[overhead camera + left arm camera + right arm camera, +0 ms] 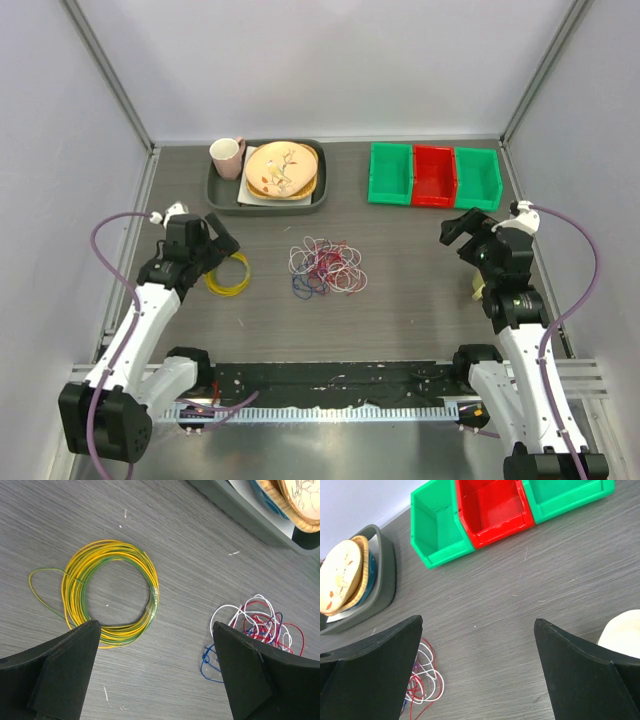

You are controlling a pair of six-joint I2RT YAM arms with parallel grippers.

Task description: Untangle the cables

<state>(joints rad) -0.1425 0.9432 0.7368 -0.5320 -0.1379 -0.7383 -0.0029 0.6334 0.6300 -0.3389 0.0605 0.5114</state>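
The cables (327,267) lay in a pile in the middle of the frame. The left end effector (156,630) and right end effector (477,622) were wide open and empty. The cables looked thin, light and floppy; a loose outer loop seemed best to pinch.

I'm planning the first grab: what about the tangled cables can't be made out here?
Top external: cables too small to trace which strand crosses which.
Left wrist: pile's lower right hidden behind the left gripper.
Right wrist: mostly hidden behind the right gripper, cut by the bottom edge.
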